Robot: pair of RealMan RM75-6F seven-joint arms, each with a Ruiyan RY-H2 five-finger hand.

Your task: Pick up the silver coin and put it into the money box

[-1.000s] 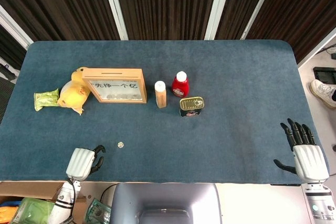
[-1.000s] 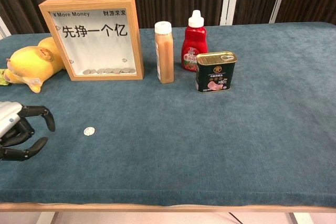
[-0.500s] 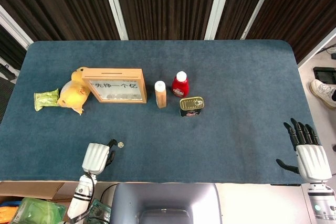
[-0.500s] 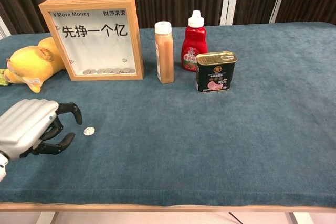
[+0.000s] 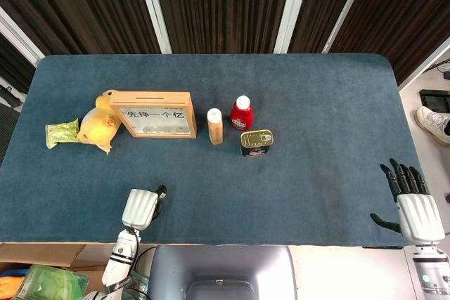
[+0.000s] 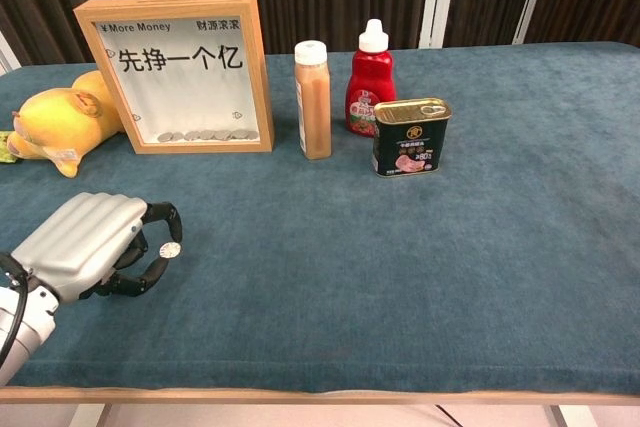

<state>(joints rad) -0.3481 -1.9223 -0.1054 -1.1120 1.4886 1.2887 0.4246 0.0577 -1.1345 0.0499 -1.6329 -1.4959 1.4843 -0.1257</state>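
The silver coin (image 6: 171, 249) lies flat on the blue cloth near the table's front left. My left hand (image 6: 88, 244) has come up to it from the left. A curled finger arches just behind the coin and the thumb lies just in front of it, with the coin in the gap between them and not lifted. In the head view the left hand (image 5: 141, 207) covers the coin. The money box (image 6: 257, 67), a wooden frame with a glass front and coins inside, stands upright at the back left (image 5: 151, 94). My right hand (image 5: 413, 210) hovers at the front right, fingers spread, holding nothing.
A yellow plush duck (image 6: 60, 122) lies left of the money box, with a green packet (image 5: 62, 132) beyond it. To the box's right stand a brown sauce bottle (image 6: 313, 102), a ketchup bottle (image 6: 371, 82) and a green tin can (image 6: 411, 137).
My left hand has slid to the right along the front edge until its fingers bracket the coin. The coin and the right hand have stayed where they were.
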